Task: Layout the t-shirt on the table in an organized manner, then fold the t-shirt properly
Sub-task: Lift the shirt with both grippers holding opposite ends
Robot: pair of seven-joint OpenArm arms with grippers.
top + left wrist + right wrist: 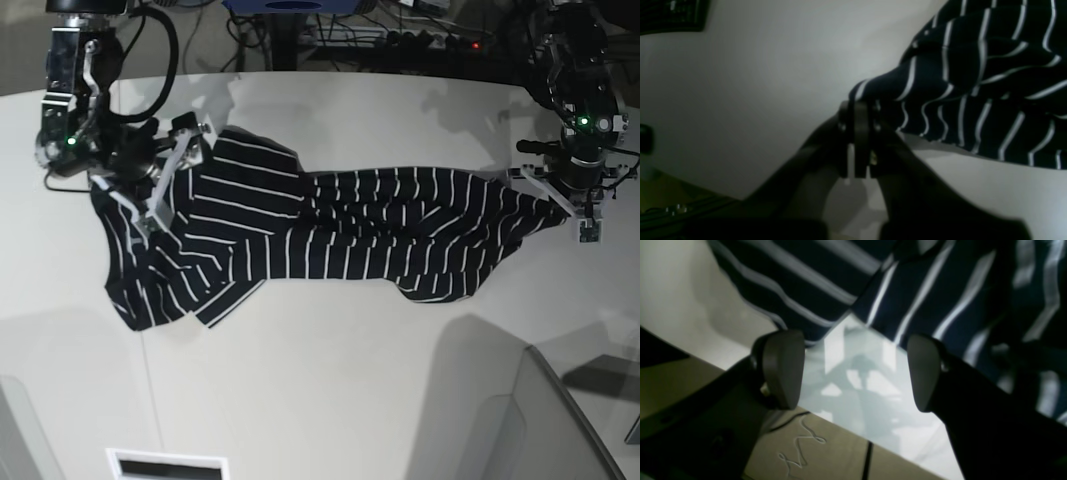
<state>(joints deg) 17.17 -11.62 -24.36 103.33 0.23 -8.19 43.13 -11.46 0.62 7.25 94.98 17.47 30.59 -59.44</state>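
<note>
The dark navy t-shirt (330,230) with thin white stripes lies stretched out sideways across the off-white table (350,380). My left gripper (558,206) is shut on the shirt's right end, and in the left wrist view the closed fingers (858,133) pinch a bunched corner of the fabric (973,83) well above the table (756,83). My right gripper (150,185) hovers over the shirt's left part. In the right wrist view it is open (853,371) and empty, its pads (783,370) apart over bare table (860,390), with striped fabric (907,290) just beyond.
Cables and a power strip (400,40) lie behind the table's far edge. A thin dark seam (150,400) runs down the tabletop at front left. A grey panel (560,420) stands at front right. Floor with a loose cable (800,446) shows past the table edge.
</note>
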